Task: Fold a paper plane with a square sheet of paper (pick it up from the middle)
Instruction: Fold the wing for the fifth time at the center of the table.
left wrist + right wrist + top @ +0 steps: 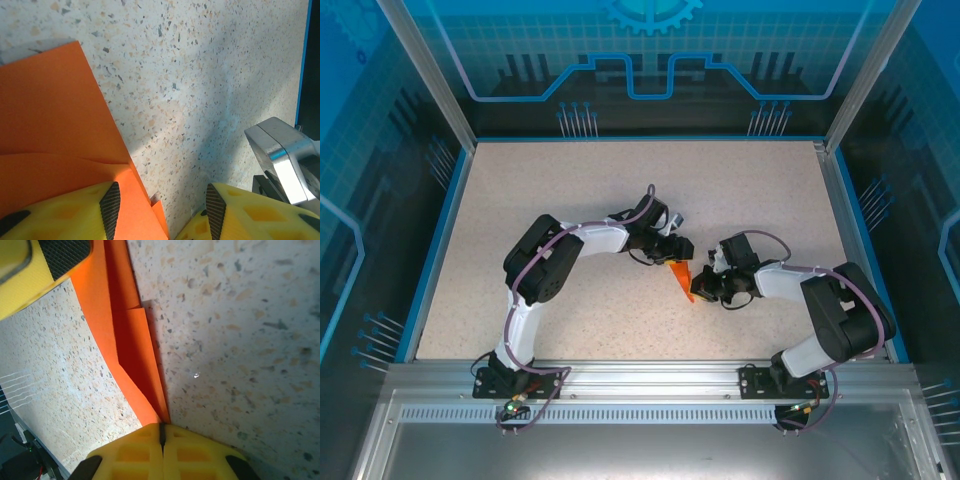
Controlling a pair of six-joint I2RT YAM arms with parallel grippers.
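I read the right gripper (pixel 162 432) clamped on the paper plane (pixel 125 340); the left gripper (pixel 160 212) has jaws apart, paper edge between them.

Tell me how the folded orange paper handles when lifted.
Probably floppy: the folded orange paper is thin, layers bowing apart. Likely light; a push may slide it. Pinched at one tip by the right gripper, the rest may droop.
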